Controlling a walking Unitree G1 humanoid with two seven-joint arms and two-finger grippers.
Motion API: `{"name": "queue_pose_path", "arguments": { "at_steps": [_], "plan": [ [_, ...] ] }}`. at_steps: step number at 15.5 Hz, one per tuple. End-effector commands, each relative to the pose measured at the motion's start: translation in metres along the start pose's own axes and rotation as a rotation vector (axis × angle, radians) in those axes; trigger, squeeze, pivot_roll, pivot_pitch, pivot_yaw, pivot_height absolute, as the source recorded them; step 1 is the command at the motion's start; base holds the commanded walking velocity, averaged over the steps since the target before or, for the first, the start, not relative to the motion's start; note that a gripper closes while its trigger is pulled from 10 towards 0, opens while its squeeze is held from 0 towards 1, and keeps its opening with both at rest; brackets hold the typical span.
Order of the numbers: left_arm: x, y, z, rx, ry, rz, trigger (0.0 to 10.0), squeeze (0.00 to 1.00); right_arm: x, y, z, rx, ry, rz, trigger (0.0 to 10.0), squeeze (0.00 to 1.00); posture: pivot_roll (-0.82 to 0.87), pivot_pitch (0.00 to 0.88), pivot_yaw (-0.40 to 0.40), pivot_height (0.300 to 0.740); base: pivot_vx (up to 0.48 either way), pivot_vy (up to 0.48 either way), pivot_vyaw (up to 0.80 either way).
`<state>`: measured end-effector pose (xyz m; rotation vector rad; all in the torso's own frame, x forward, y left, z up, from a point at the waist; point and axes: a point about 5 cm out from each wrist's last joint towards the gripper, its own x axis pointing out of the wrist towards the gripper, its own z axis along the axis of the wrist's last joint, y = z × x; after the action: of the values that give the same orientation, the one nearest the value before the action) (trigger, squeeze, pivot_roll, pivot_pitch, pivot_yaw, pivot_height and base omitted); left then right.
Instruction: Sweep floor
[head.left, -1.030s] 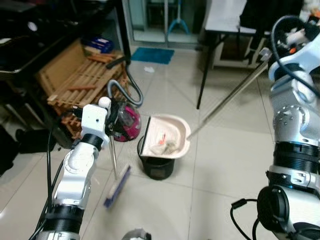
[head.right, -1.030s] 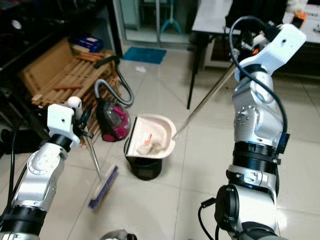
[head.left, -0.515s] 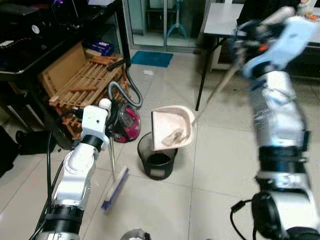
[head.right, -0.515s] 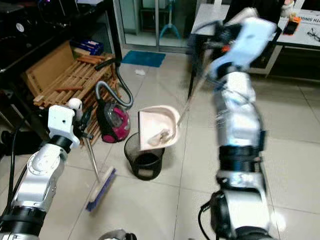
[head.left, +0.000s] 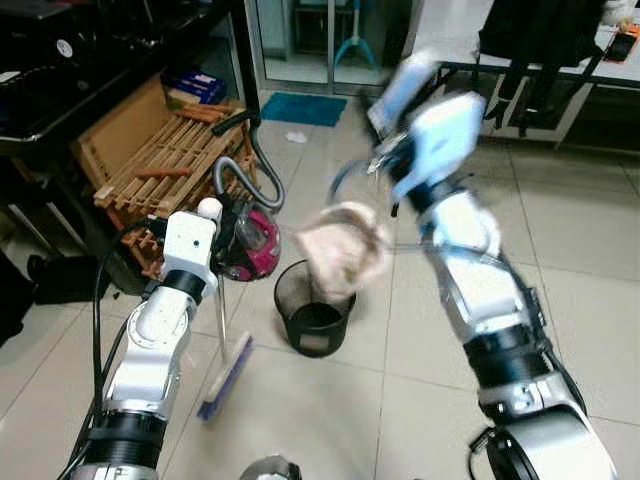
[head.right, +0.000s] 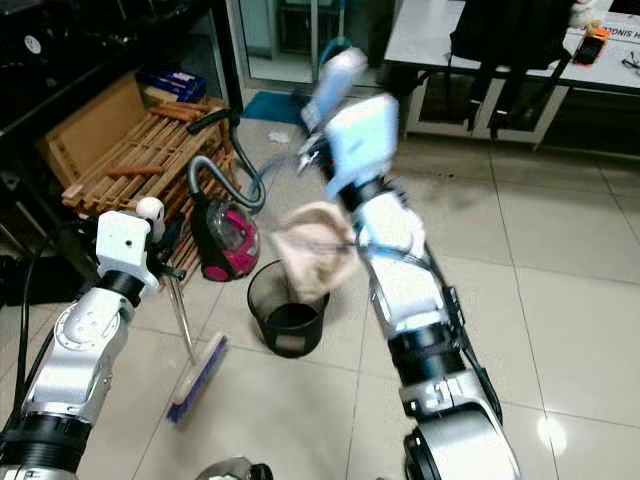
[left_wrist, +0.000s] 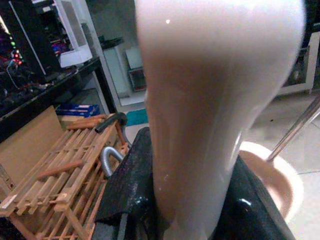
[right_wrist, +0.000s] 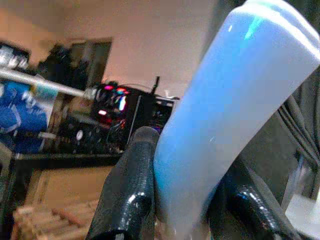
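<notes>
Now the right gripper (right_wrist: 180, 210) is squeezed tight on the pale blue handle (right_wrist: 225, 100) of the dustpan (head.left: 340, 255). Its two black fingers (right_wrist: 127, 195) press on both sides of that handle. The arm is bent up high and looks blurry in the head views. The dustpan is tipped steeply over the black bin (head.left: 313, 318), with its open mouth pointing down. The bin stands on the tile floor (head.left: 590, 270), just below the pan.

The left gripper (left_wrist: 185, 220) is closed around the cream handle (left_wrist: 210, 100) of the broom (head.left: 225, 345). The broom hangs beside the left arm. Its blue brush head (head.right: 197, 375) is low on the floor, near the bin but not touching it. A pink vacuum cleaner (head.left: 245, 240) sits just behind the broom, with a wooden rack (head.left: 150, 150) farther back.

What could go wrong? The pan is wide and the bin is small. If the pan swings too fast or off to the side, the dirt could fall on the floor and not in the bin. The pan's edge could also bump the bin's rim and knock it over. And if the left arm moves, the broom could hit the bin or the vacuum cleaner's grey hose (head.left: 250, 175).
</notes>
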<state>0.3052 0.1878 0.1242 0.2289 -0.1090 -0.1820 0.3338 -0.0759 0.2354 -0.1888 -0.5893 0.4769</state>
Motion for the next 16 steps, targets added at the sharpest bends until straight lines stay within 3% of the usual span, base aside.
{"name": "queue_pose_path", "arguments": {
  "at_steps": [1,5,11,12,13,14,16],
  "plan": [
    [0.002,0.003,0.009,0.032,-0.033,0.002,10.0,0.00,0.002,0.003,0.014,-0.055,-0.094,0.040,10.0,0.00,0.05,0.033,0.052,0.740,0.000,0.000,0.00],
    [0.002,0.002,0.009,0.035,-0.032,-0.004,10.0,0.00,-0.001,0.012,0.014,-0.030,-0.141,0.087,10.0,0.00,0.05,0.036,0.054,0.740,0.000,0.000,0.00],
    [0.003,0.000,0.008,0.034,-0.022,-0.014,10.0,0.00,-0.002,-0.002,0.013,-0.114,-0.144,0.090,10.0,0.00,0.05,0.033,0.055,0.740,0.000,0.000,0.00],
    [0.003,-0.001,0.008,0.034,-0.023,-0.016,10.0,0.00,-0.002,-0.011,0.015,-0.134,-0.151,0.021,10.0,0.00,0.05,0.033,0.054,0.740,0.000,0.000,0.00],
    [0.003,0.000,0.008,0.034,-0.021,-0.016,10.0,0.00,-0.005,-0.037,0.019,-0.136,-0.159,-0.164,10.0,0.00,0.05,0.033,0.053,0.740,0.000,0.000,0.00],
    [0.002,0.000,0.008,0.034,-0.020,-0.016,10.0,0.00,-0.006,-0.046,0.021,-0.136,-0.161,-0.227,10.0,0.00,0.05,0.034,0.052,0.740,0.000,0.000,0.00],
    [0.002,0.001,0.008,0.033,-0.016,-0.016,10.0,0.00,-0.026,-0.100,0.029,-0.109,-0.182,-0.575,10.0,0.00,0.05,0.035,0.055,0.740,0.000,0.000,0.00]
  ]
}}
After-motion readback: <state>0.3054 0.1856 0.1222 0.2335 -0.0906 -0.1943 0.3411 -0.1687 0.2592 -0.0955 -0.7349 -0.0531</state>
